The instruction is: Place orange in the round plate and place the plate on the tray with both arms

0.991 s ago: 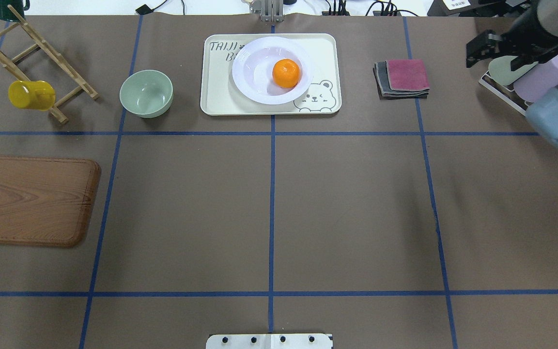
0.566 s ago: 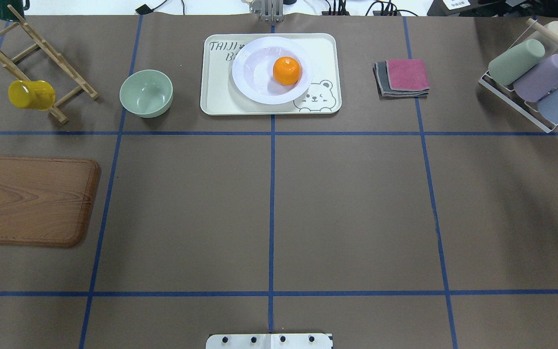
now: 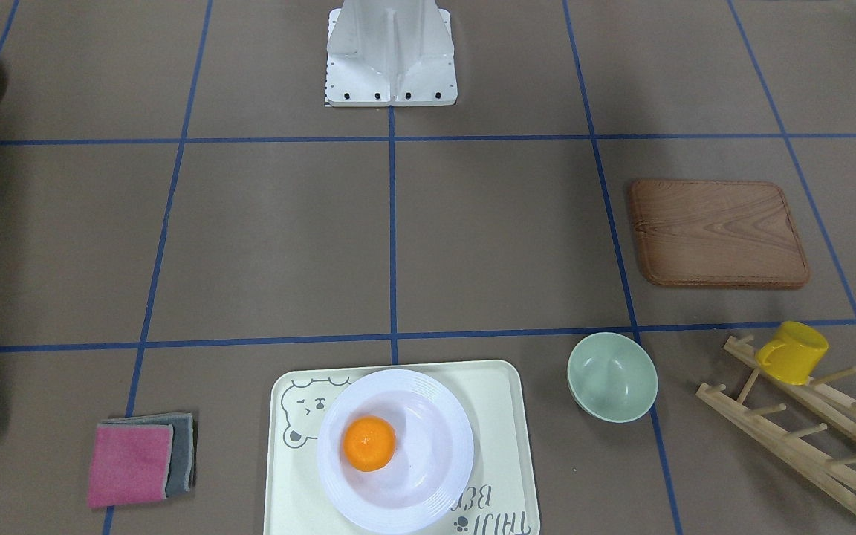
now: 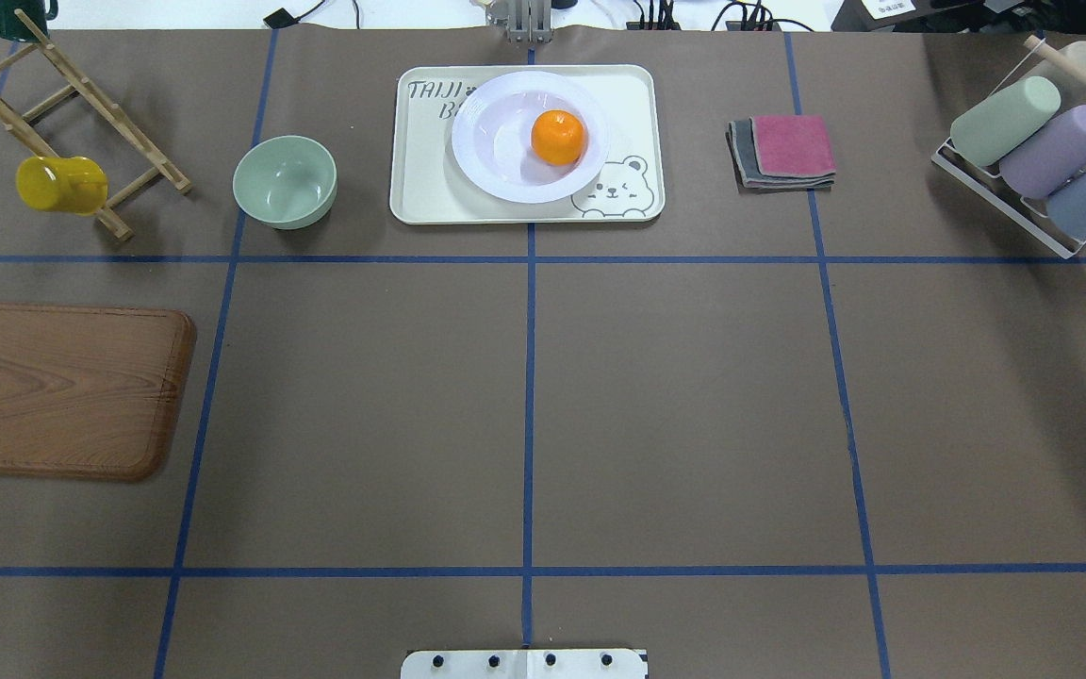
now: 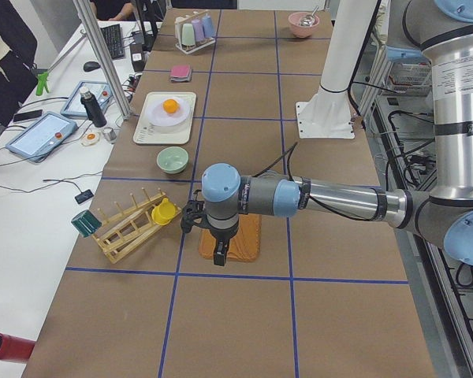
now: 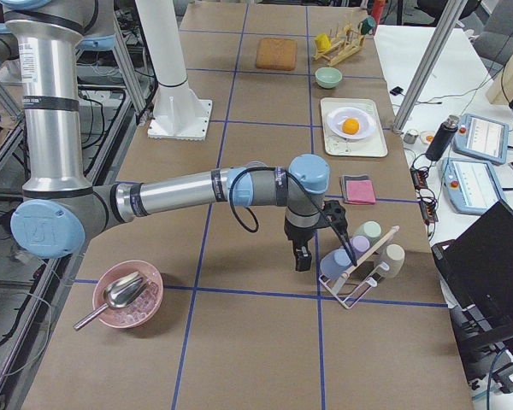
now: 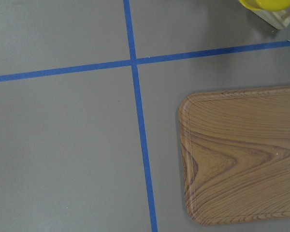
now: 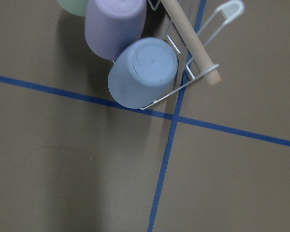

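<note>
One orange, one plate, one tray, two bowls, one mug, three racked cups

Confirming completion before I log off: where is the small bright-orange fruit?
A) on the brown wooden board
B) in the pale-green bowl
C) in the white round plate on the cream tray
C: the small bright-orange fruit sits in the white ridged round plate, which rests on the cream rectangular bear tray.

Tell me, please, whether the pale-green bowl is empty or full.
Empty: the pale-green bowl shows only its bare inside in the overhead and front-facing views.
</note>
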Tool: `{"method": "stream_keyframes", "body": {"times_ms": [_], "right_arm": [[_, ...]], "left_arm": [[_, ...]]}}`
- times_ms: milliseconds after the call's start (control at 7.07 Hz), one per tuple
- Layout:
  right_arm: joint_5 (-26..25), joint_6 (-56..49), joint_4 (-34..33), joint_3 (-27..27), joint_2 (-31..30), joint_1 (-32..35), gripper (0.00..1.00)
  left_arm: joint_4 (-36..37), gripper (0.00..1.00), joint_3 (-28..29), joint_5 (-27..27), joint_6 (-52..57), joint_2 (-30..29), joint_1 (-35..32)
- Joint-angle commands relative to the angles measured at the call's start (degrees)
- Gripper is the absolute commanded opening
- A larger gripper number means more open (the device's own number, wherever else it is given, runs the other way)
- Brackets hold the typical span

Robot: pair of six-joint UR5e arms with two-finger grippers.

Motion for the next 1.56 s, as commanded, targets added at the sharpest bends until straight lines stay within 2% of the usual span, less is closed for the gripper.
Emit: {"method": "stream_keyframes", "body": {"times_ms": [0,142,1415], "right_arm": [[1.1,0.5,0.0,0.1,-2.3,0.7,1.00],[1.2,0.9,0.0,0.1,-2.3,0.7,1.00],[1.2,1.1,0.5,-0.3,-2.4,0.7,1.00]], "left_arm": [[-0.1,0.99,-0.4,1.4,-0.1,0.1,0.0],[-0.2,0.99,-0.5,2.9,-0.1,0.4,0.0],[-0.2,0.99,-1.1,2.9,-0.1,0.7,0.0]]}}
